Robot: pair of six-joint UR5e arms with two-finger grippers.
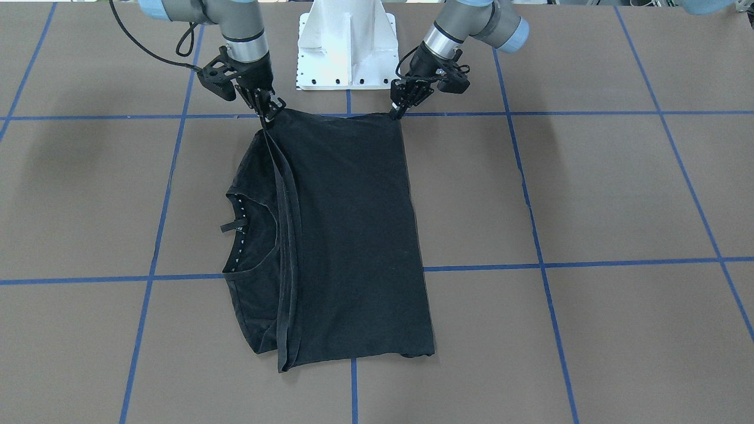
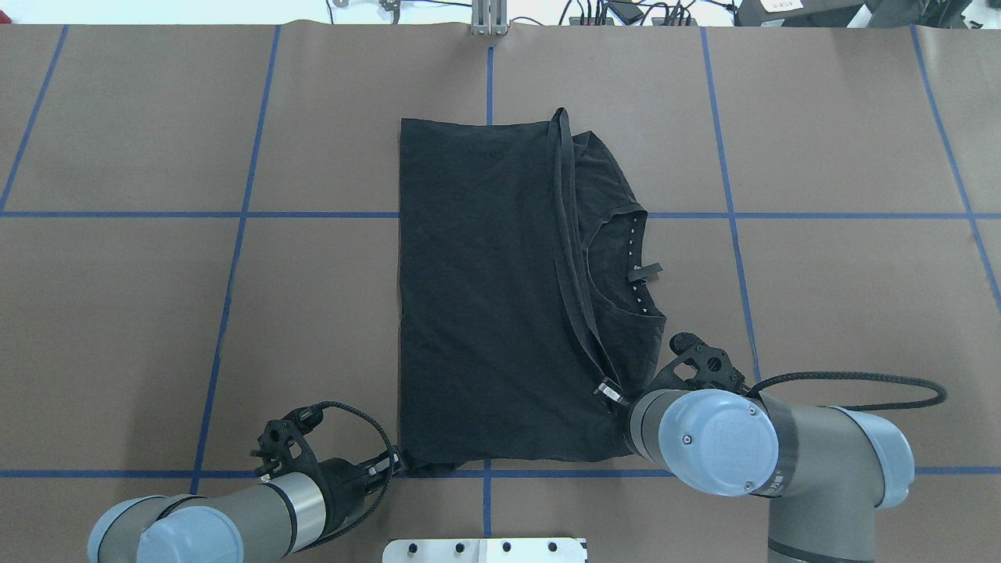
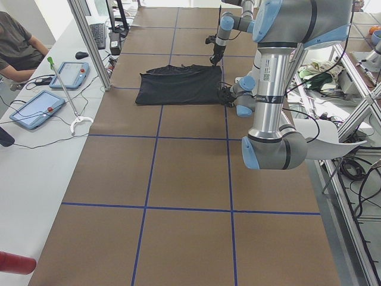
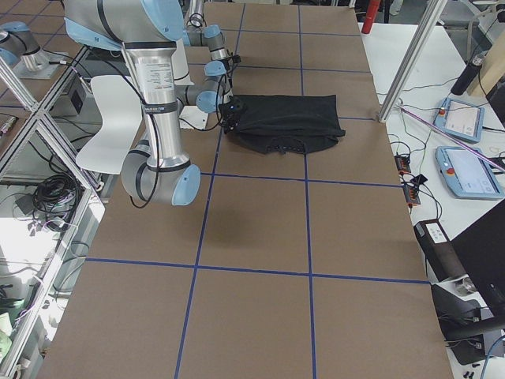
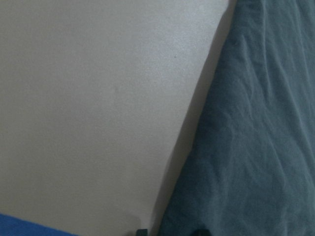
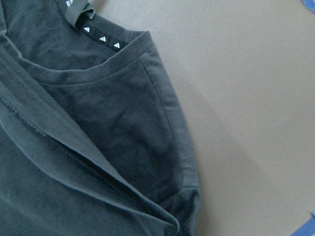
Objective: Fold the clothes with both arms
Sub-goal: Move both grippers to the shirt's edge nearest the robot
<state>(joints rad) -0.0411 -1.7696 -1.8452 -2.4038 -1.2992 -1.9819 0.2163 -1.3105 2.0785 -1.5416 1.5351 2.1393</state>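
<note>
A black T-shirt (image 1: 353, 235) (image 2: 485, 297) lies folded lengthwise on the brown table, plain side up. Its neck opening with the label (image 2: 637, 270) (image 6: 98, 32) peeks out on my right side. My left gripper (image 1: 399, 112) (image 2: 396, 461) is closing on the shirt's near left corner. My right gripper (image 1: 270, 115) (image 2: 608, 391) is shut on the near right corner, where the folded hem band ends. The edge between them runs straight. The left wrist view shows only cloth (image 5: 256, 147) against bare table. In the right wrist view the cloth bunches at the bottom edge.
The white pedestal base (image 1: 346, 47) (image 2: 485, 550) stands just behind the grippers. Blue tape lines (image 1: 542, 265) grid the brown table. At the far side, a bench holds tablets (image 3: 36, 107) next to a seated person (image 3: 15, 42). Metal frame posts (image 3: 89, 42) rise at that edge.
</note>
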